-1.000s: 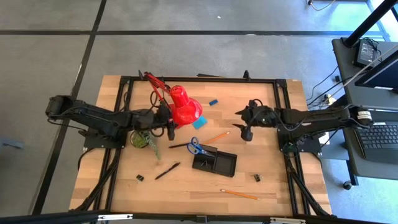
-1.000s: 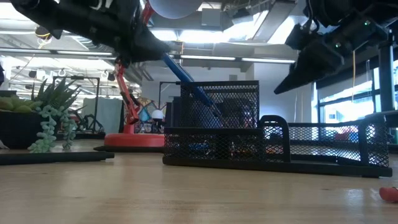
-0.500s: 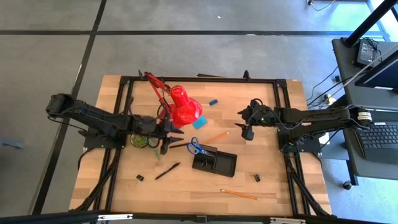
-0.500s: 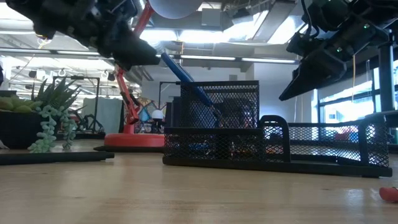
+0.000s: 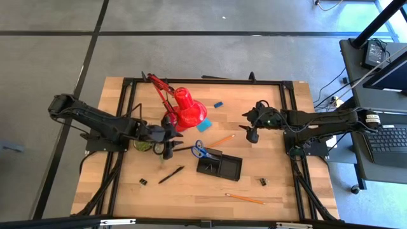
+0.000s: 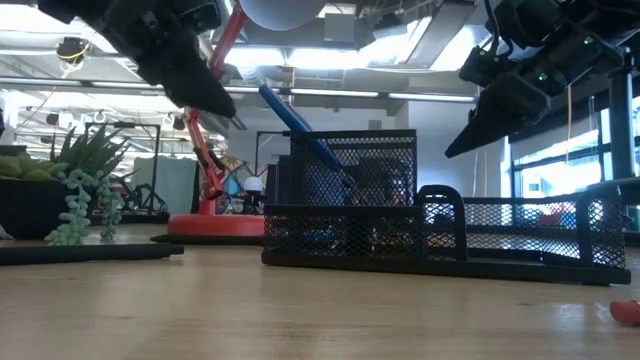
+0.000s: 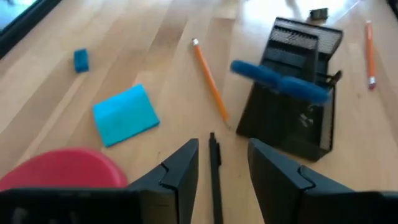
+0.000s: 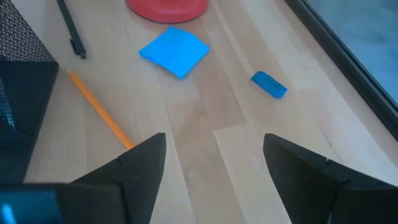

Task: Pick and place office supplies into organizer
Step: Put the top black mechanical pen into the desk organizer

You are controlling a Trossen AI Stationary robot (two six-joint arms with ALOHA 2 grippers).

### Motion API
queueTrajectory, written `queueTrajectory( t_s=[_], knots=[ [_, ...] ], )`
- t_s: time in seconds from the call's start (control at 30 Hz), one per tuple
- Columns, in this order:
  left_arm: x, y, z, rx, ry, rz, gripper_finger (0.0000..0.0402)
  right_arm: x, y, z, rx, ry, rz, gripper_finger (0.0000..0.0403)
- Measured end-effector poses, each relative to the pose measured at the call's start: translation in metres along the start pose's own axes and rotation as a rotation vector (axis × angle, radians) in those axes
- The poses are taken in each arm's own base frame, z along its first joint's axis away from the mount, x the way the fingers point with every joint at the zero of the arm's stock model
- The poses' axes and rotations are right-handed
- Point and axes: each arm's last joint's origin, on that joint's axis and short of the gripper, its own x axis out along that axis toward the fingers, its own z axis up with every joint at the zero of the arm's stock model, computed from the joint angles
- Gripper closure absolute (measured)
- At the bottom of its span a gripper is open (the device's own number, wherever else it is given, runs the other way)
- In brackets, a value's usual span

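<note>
The black mesh organizer [image 5: 220, 166] stands at mid-table. Blue-handled scissors [image 5: 200, 151] stick into its tall compartment, and the handles [image 6: 300, 125] slant up and out. My left gripper [image 5: 168, 151] hangs open above the table, pointing down at a slant. In the left wrist view a black pen [image 7: 215, 167] lying on the wood shows between its fingers, well below them. My right gripper [image 5: 252, 135] waits open in the air at the right, above an orange pencil [image 8: 99, 112]. The light-blue note pad [image 7: 126, 114] and the blue eraser [image 7: 81, 60] lie flat near the lamp.
A red desk lamp [image 5: 185, 109] and a small potted plant [image 5: 145, 144] stand close behind my left gripper. A second black pen [image 5: 170, 175], two binder clips [image 5: 144, 182] [image 5: 262, 182] and another pencil [image 5: 245, 199] lie toward the near edge.
My left gripper has swung away from the lamp toward the table's near edge and tipped its fingers downward, ending over the black pen. Its fingers have stayed open.
</note>
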Motion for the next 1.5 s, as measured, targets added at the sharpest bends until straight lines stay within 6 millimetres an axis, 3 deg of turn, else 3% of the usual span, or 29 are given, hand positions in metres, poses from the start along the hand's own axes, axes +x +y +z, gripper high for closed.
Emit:
queueTrajectory(
  t_s=[0.13, 0.47, 0.8, 1.5],
  knots=[
    [0.004, 0.002, -0.003, 0.009, 0.027, 0.019, 0.027, 0.0, 0.0, 0.0, 0.0, -0.001, 0.0, 0.013],
    [0.04, -0.004, -0.014, 0.037, 0.075, 0.046, 0.027, 0.0, 0.0, 0.002, -0.022, -0.022, -0.002, 0.013],
    [0.064, -0.008, -0.032, 0.012, 0.164, 0.069, 0.027, 0.0, 0.0, 0.002, -0.022, -0.022, -0.001, 0.013],
    [0.103, -0.015, -0.052, -0.035, 0.141, 0.087, 0.027, 0.0, 0.0, 0.002, -0.022, -0.02, 0.001, 0.013]
  ],
)
